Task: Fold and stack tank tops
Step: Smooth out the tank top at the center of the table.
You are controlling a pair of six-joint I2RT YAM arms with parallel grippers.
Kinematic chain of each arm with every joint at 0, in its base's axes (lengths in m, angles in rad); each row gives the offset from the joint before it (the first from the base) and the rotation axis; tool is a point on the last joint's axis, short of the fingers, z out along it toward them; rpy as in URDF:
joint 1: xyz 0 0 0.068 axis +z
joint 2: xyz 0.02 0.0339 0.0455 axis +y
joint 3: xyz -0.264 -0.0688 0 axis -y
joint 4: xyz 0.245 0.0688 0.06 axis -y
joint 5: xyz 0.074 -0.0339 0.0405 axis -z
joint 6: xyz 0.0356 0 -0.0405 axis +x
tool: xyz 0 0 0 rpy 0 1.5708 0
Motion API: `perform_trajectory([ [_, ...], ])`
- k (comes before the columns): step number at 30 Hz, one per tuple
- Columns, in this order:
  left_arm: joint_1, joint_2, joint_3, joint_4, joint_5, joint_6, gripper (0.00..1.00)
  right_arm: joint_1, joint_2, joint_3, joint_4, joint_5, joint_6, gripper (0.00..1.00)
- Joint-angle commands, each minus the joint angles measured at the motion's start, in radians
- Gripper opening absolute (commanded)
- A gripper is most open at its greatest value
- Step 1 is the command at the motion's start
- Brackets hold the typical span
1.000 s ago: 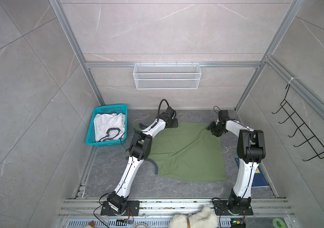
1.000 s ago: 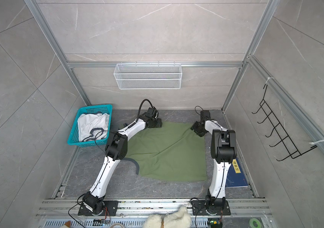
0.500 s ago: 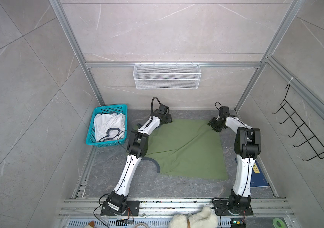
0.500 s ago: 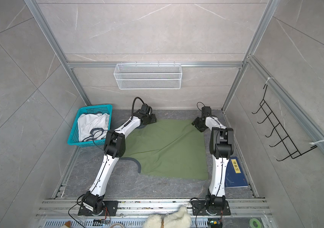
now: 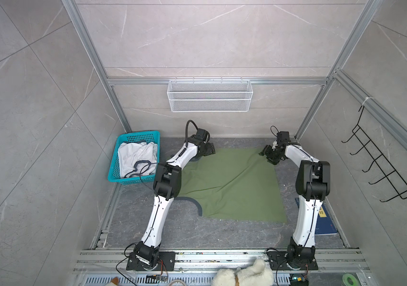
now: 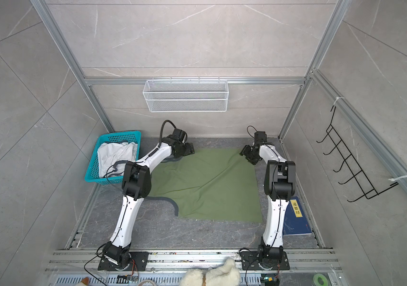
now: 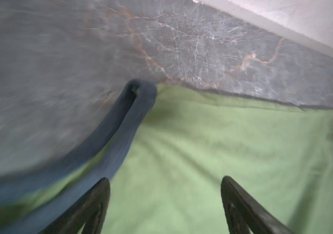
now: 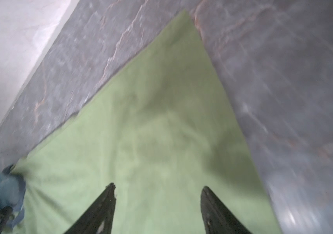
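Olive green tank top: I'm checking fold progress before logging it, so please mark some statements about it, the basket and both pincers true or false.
1. The olive green cloth tank top lies spread on the dark grey marble table. True.
2. The teal plastic basket is empty. False: a crumpled white cloth tank top lies in it.
3. The left pincer is open, gripping nothing. True.
4. The right pincer clamps the green top's corner. False: its jaws stand open over the cloth.

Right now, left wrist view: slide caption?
Open left claw over the green tank top, navy trim curling onto grey table.
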Motion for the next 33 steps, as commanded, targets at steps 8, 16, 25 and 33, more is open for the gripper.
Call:
perform_trajectory([
  [8,-0.024,-0.662,-0.791,0.079,-0.142,-0.009,0.91,0.041,-0.551,-0.61,0.109,0.01,0.038,0.68],
  [16,0.122,-0.822,-1.099,0.177,-0.106,0.01,0.91,0.06,-0.807,-0.897,0.042,-0.006,0.007,0.68],
  [25,0.201,-0.736,-1.139,0.235,-0.085,-0.015,0.91,0.066,-0.835,-1.067,0.079,-0.064,0.054,0.77],
  [33,0.207,-0.749,-1.237,0.233,-0.107,-0.093,0.92,0.056,-0.83,-1.103,0.017,0.074,0.128,0.8],
])
